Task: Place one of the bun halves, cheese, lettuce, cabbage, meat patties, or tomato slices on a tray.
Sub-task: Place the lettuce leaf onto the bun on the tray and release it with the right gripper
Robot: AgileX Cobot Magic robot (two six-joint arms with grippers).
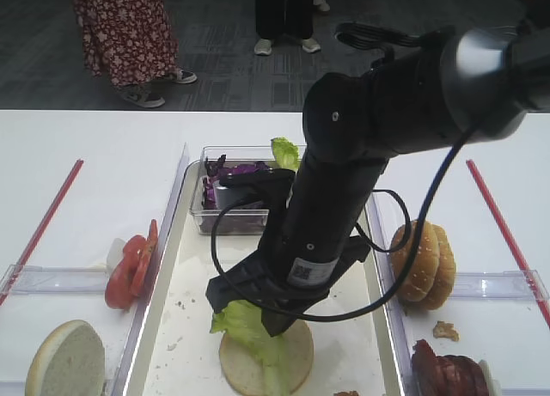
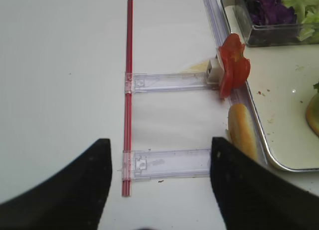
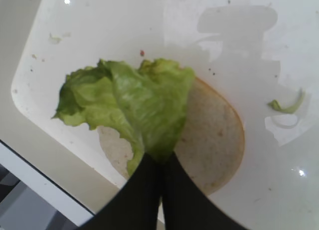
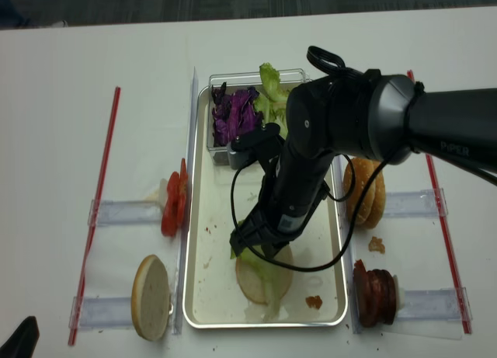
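Note:
My right gripper (image 3: 160, 157) is shut on a light-green lettuce leaf (image 3: 134, 103). The leaf hangs over a cut-face-up bun half (image 3: 214, 140) lying on the tray (image 3: 124, 30). From above, the lettuce (image 1: 249, 327) drapes across the bun half (image 1: 296, 357) at the near end of the tray (image 1: 180, 327), under the right gripper (image 1: 273, 325). My left gripper (image 2: 160, 140) stands open over bare table left of the tray, holding nothing. Tomato slices (image 1: 129, 263) lean at the tray's left rim.
A clear tub of purple cabbage (image 1: 232, 173) and more lettuce (image 1: 285, 153) sits at the tray's far end. Another bun half (image 1: 64, 357) lies front left, stacked bun halves (image 1: 423, 263) and meat patties (image 1: 447, 366) right. Red strips (image 1: 43, 228) flank both sides.

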